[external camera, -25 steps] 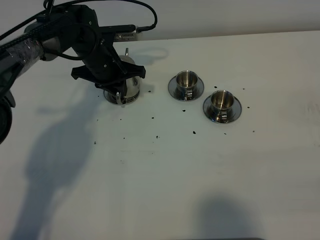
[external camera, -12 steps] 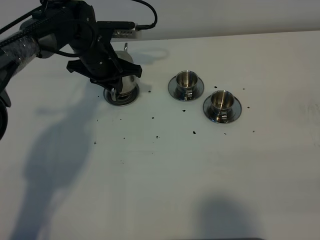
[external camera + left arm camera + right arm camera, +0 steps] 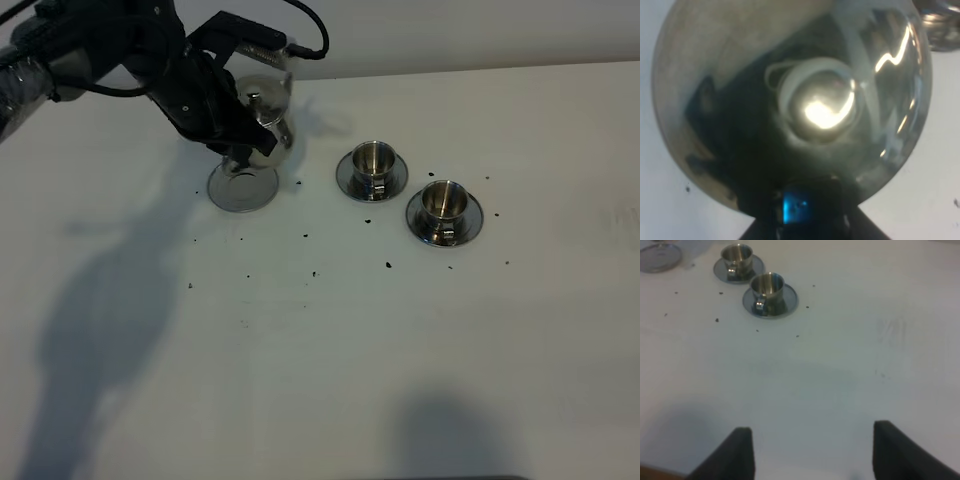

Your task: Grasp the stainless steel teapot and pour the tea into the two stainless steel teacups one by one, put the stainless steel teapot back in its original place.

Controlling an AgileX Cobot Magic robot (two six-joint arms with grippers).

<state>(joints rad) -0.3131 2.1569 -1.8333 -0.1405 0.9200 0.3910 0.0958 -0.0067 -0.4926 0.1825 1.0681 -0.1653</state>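
Note:
My left gripper (image 3: 238, 142) is shut on the stainless steel teapot (image 3: 264, 118) at its handle side. It holds the pot in the air just behind the round steel coaster (image 3: 243, 188), which lies bare. In the left wrist view the teapot (image 3: 790, 105) fills the picture, with its lid knob (image 3: 822, 107) in the middle. The two stainless steel teacups (image 3: 372, 160) (image 3: 443, 202) stand on their saucers to the right. The tea is hidden. My right gripper (image 3: 812, 455) is open and high over the white table, with nothing between its fingers; both teacups (image 3: 737, 256) (image 3: 767, 288) lie far ahead of it.
Small dark specks (image 3: 388, 265) are scattered over the white table (image 3: 330, 350) around the coaster and saucers. The left arm's cable (image 3: 310, 25) loops above the teapot near the table's back edge.
My left gripper has lifted the teapot off the coaster, up and slightly toward the back. The coaster is now uncovered. The cups have not moved.

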